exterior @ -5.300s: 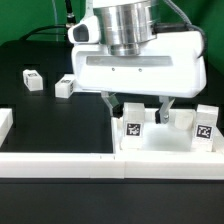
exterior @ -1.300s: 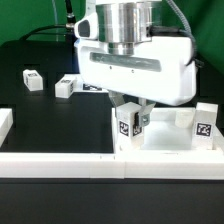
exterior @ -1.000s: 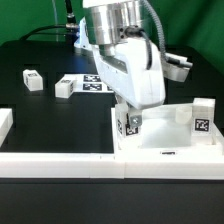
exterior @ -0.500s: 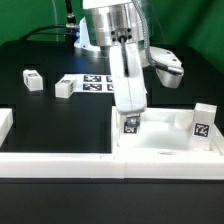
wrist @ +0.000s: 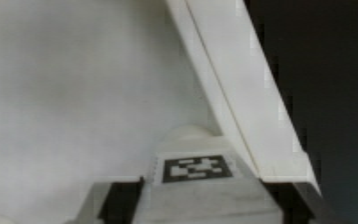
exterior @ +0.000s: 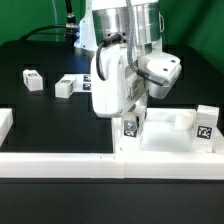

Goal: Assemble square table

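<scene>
**Leg Meets Corner of Table Tray**

Pincer (exterior: 133,119) clenched on a small white tagged block leg (exterior: 131,128), upright in the corner of the large white square rimmed tray (exterior: 172,138) toward the exterior view's left, just beside the rim. Probably over a corner socket, though hidden under the leg. Best done with the leg held vertical, light downward pressure while twisting, clear of the rim wall. Release only once seated flush. Another white block leg (exterior: 205,125) standing in the tray; two more (exterior: 30,78) (exterior: 65,87) on the black tabletop (exterior: 40,115).
</scene>
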Controlling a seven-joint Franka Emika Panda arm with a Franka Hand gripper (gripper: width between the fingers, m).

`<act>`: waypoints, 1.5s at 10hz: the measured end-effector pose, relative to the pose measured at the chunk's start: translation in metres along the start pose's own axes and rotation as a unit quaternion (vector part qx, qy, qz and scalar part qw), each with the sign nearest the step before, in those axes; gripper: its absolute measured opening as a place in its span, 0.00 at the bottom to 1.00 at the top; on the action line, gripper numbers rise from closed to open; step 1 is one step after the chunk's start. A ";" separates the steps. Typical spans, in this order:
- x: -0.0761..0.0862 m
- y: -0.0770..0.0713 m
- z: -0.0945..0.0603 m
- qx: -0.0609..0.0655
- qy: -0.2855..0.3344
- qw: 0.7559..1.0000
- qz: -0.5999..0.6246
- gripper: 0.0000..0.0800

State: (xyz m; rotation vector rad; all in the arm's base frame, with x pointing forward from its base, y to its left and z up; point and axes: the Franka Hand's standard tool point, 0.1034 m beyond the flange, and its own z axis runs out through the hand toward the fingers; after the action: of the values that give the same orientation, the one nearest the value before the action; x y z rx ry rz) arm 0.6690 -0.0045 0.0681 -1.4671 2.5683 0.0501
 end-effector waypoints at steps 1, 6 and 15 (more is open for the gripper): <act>0.002 0.001 0.000 0.002 0.006 1.000 0.017 0.37; 0.003 0.002 0.000 0.003 0.009 1.000 0.013 0.74; -0.018 0.018 -0.024 0.002 -0.005 1.000 -0.029 0.81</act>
State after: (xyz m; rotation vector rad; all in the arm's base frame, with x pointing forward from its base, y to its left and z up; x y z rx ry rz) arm 0.6591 0.0175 0.0939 -1.5357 2.5150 0.0436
